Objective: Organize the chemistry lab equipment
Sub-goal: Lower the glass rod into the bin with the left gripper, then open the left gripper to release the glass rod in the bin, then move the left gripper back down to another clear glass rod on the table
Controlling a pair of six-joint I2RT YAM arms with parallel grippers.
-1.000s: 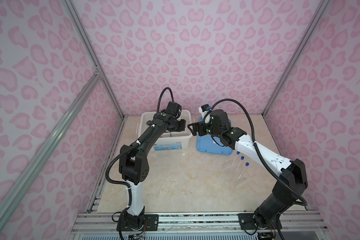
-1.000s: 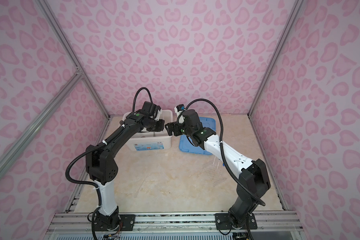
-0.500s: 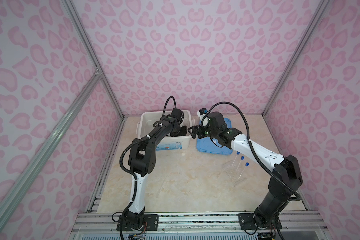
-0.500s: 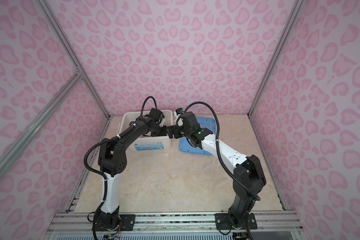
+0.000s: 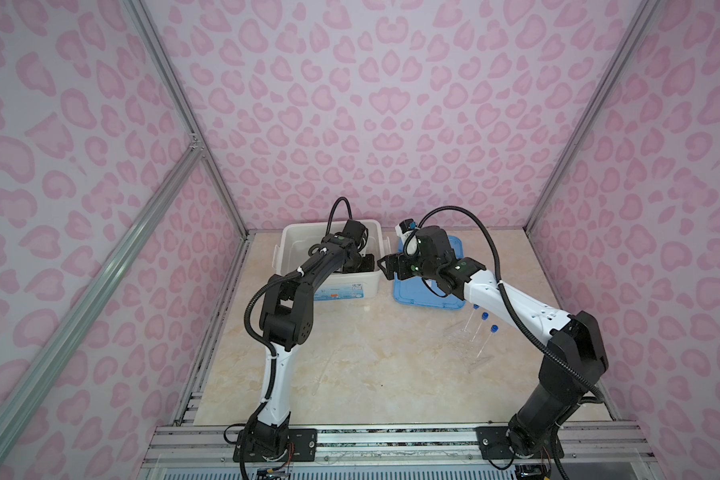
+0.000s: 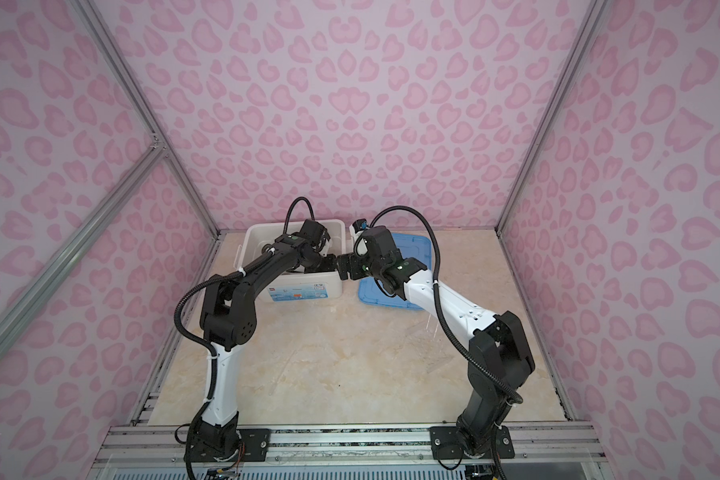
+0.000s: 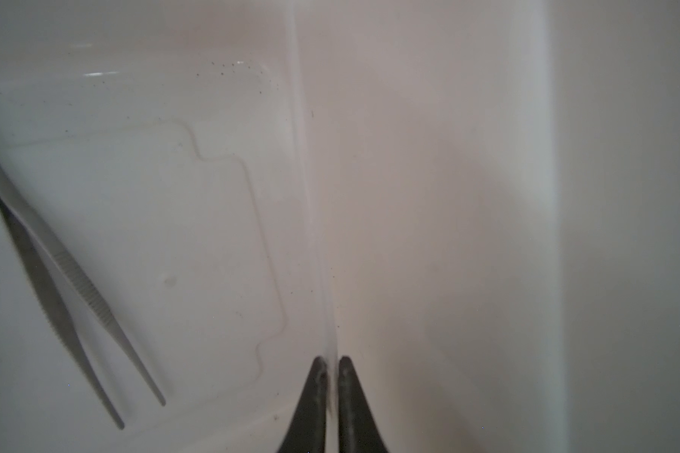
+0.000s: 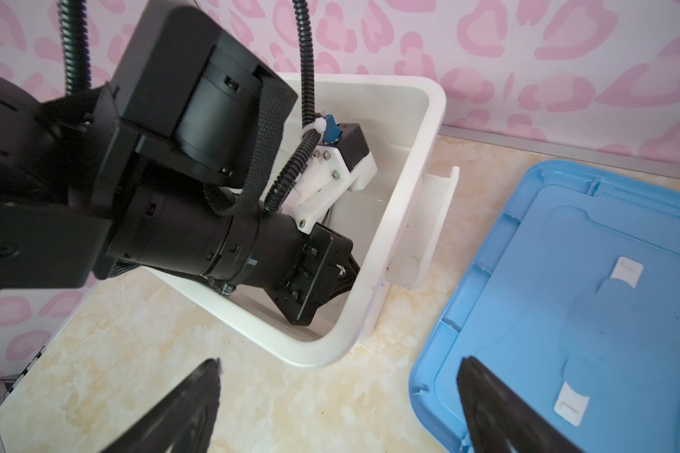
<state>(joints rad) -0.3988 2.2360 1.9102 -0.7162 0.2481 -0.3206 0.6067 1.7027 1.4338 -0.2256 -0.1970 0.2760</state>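
Left pincer point(image 7: 332, 364) pinching glass rod point(image 7: 311, 196), tight beside bin wall point(image 7: 428, 196)

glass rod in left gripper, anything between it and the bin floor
Nothing visible: the glass rod, between the left gripper's tips, runs along the white bin's wall; the tweezers lie apart on the floor.
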